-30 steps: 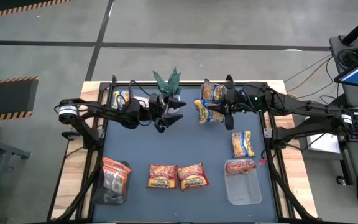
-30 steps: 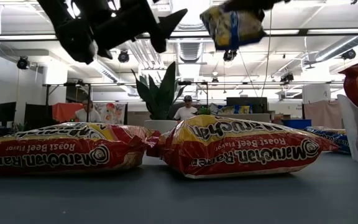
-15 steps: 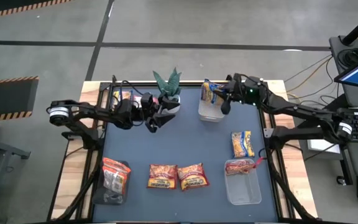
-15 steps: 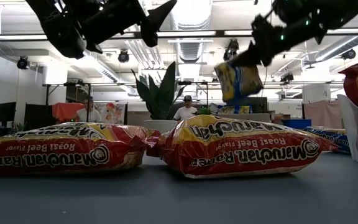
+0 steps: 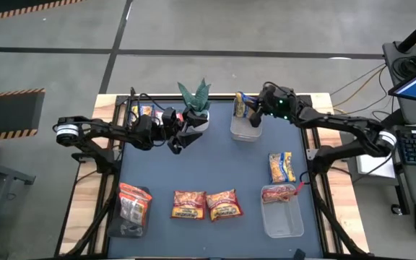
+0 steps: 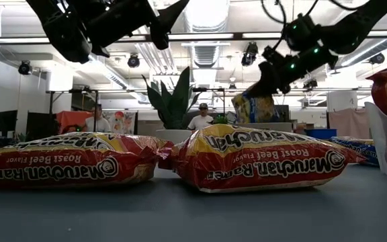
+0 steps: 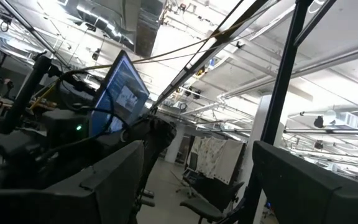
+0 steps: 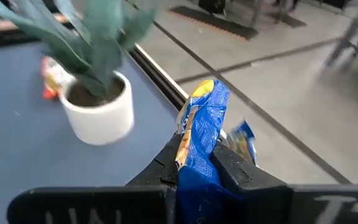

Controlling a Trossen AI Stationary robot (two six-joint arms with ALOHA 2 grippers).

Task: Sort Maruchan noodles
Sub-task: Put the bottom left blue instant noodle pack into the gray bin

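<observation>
Lowering yellow-and-blue packet [image 5: 243, 107] into bin [image 5: 245, 131]

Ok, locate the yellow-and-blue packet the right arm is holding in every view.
High view: packet at the table's far edge, over the clear bin.
Low view: hanging upper right of centre, behind the red packets.
Left wrist view: not in it.
Right wrist view: centre, pinched in the jaws.
Shared landmark: the potted plant beside it.

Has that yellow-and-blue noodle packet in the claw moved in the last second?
Yes. The yellow-and-blue packet, held by the right gripper, moved toward the table's far edge and now hangs over the clear bin.
</observation>
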